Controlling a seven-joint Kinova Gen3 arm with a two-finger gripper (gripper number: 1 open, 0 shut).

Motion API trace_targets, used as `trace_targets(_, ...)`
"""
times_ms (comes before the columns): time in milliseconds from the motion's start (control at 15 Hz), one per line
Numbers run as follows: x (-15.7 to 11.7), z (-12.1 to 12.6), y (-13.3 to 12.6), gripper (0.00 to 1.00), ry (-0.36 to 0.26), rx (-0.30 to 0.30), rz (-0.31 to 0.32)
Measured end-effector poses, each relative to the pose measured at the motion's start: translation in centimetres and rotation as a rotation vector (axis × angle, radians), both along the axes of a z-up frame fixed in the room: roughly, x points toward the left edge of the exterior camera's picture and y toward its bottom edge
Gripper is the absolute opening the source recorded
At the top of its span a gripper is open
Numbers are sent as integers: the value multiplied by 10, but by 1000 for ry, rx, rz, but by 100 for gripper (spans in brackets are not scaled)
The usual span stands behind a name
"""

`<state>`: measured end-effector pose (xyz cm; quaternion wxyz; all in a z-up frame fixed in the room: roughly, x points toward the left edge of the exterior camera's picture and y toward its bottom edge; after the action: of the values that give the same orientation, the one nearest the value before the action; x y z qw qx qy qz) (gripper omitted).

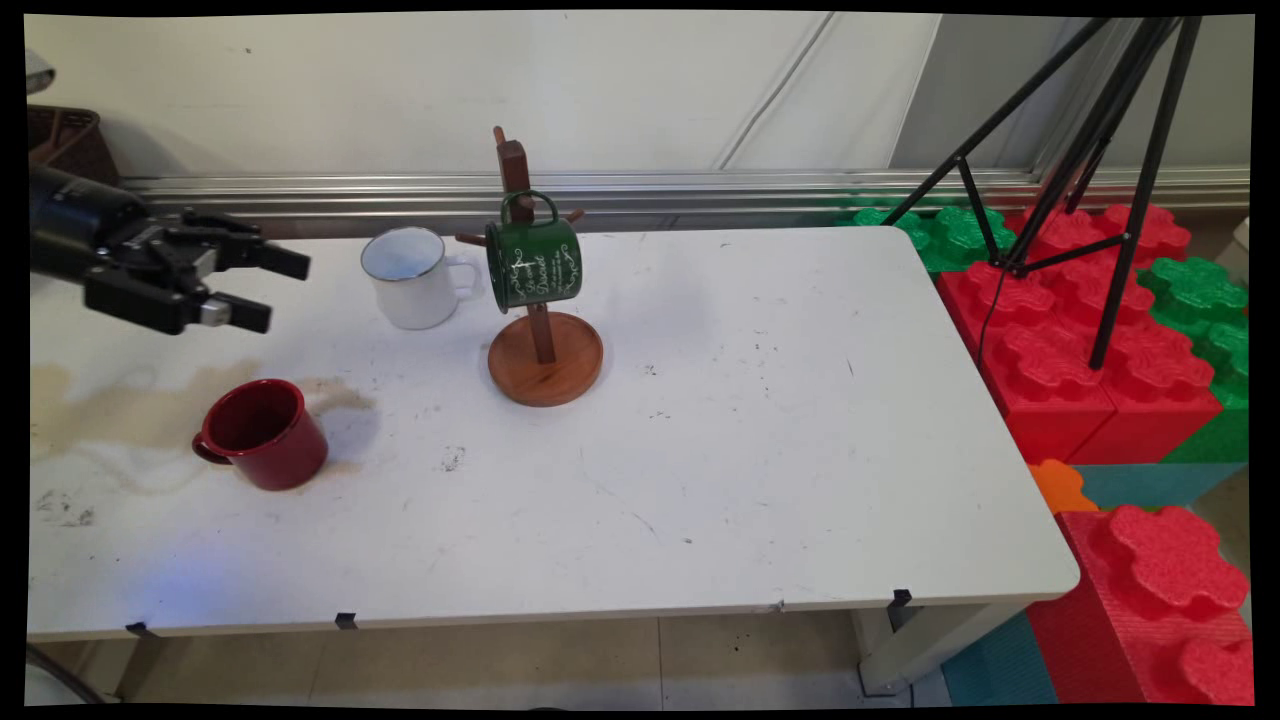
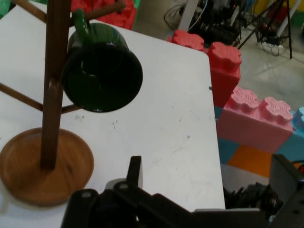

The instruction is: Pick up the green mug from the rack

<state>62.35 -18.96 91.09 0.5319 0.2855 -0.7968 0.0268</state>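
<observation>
Main view. We record a black two-finger gripper (image 1: 280, 289) at the left, raised above the white table (image 1: 760, 450), its fingers spread apart and holding nothing. Nearest to it stands a white enamel mug (image 1: 412, 277) with a dark rim, upright, just beside a wooden mug tree (image 1: 540, 345) on a round base. A dark green enamel mug (image 1: 533, 262) with white lettering hangs by its handle from a peg of the tree, tilted. A red enamel mug (image 1: 264, 433) stands upright on a brownish stain (image 1: 120, 410), well below the gripper.

Hand view. We note the green mug (image 2: 102, 73) hanging mouth toward the camera beside the tree's post (image 2: 53, 85); the gripper (image 2: 209, 190) is open and apart from both.
</observation>
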Motion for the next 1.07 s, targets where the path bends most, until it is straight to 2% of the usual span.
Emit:
trace_targets(400, -27, -11, -17, 100, 40, -1, 15)
trace_targets(1067, -76, -49, -47, 100, 90, 10, 50)
